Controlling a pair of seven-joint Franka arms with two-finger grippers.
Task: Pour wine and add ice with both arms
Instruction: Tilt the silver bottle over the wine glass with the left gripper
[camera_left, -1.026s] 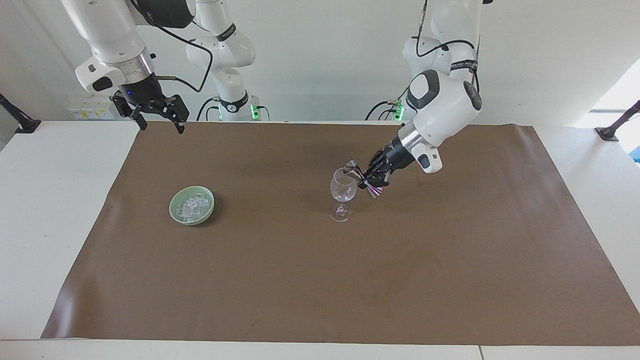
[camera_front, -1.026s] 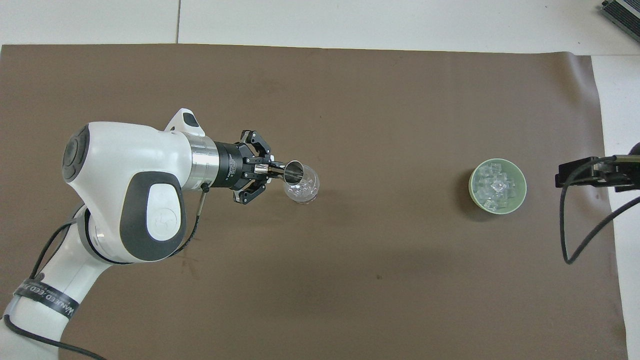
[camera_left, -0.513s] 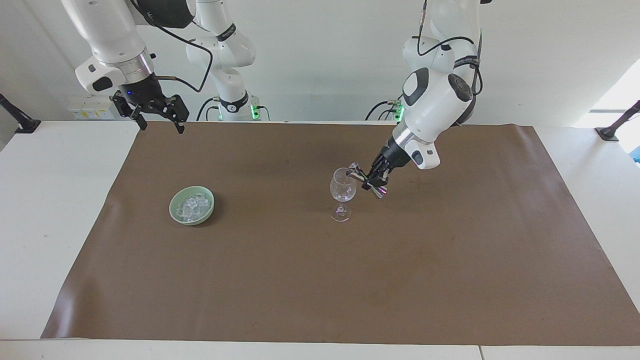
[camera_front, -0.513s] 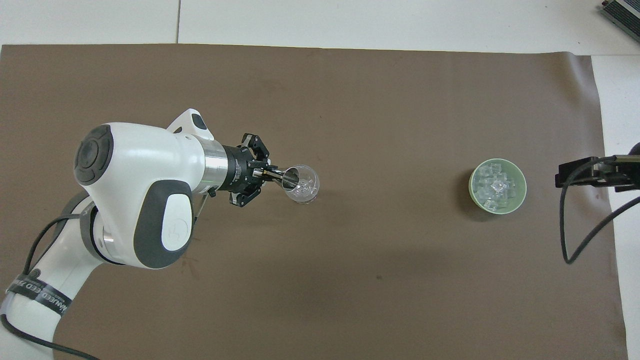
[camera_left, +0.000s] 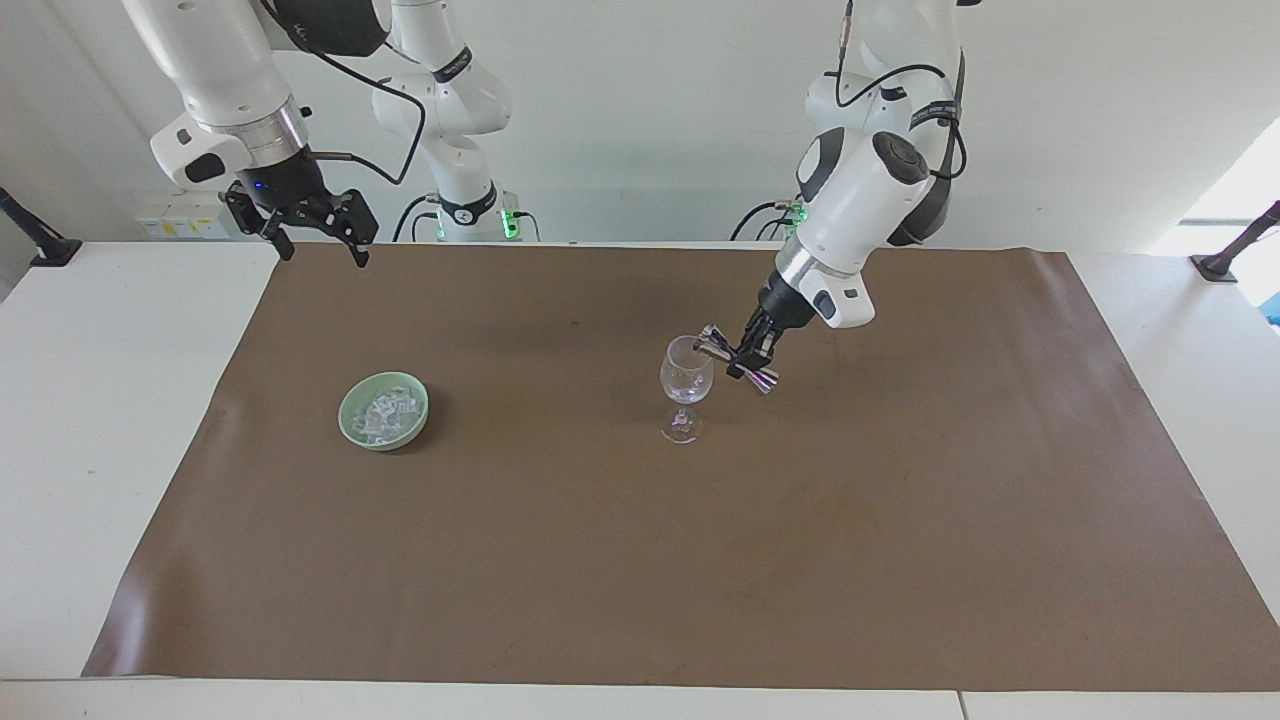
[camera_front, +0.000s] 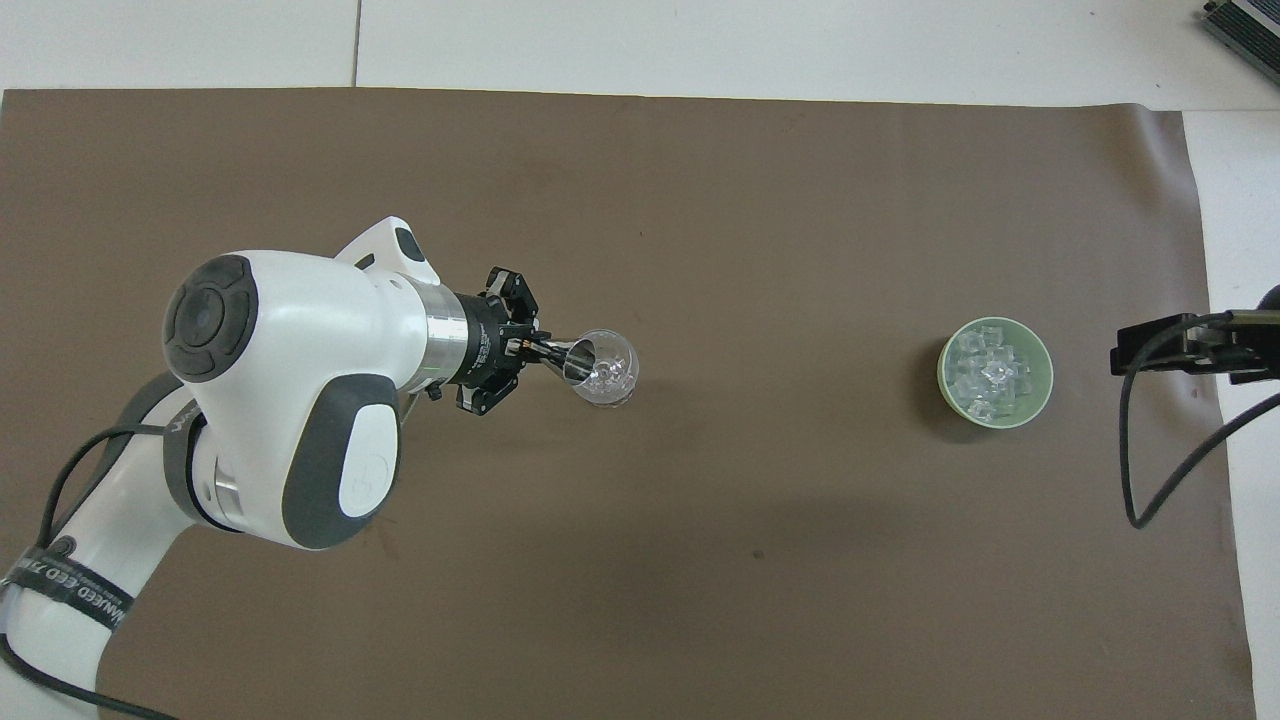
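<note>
A clear wine glass (camera_left: 686, 375) (camera_front: 607, 368) stands upright on the brown mat (camera_left: 640, 560) near its middle. My left gripper (camera_left: 750, 352) (camera_front: 520, 345) is shut on the waist of a small metal jigger (camera_left: 735, 360) (camera_front: 575, 358), which is tilted with one mouth at the glass's rim. Whether wine is in the glass I cannot tell. The ice (camera_left: 383, 408) (camera_front: 992, 368) lies heaped in a pale green bowl (camera_left: 352, 418) (camera_front: 1044, 385) toward the right arm's end. My right gripper (camera_left: 322, 250) (camera_front: 1125, 350) waits open and empty, up over the mat's corner.
The brown mat (camera_front: 700, 600) covers most of the white table (camera_left: 110, 420). A black cable (camera_front: 1135, 470) loops down from the right arm past the mat's edge. Black clamp mounts (camera_left: 35, 240) stand at both ends of the table.
The left arm's forearm has swung more upright and its wrist has turned. The jigger has drawn slightly back from the glass's centre toward its rim. The right arm has not moved.
</note>
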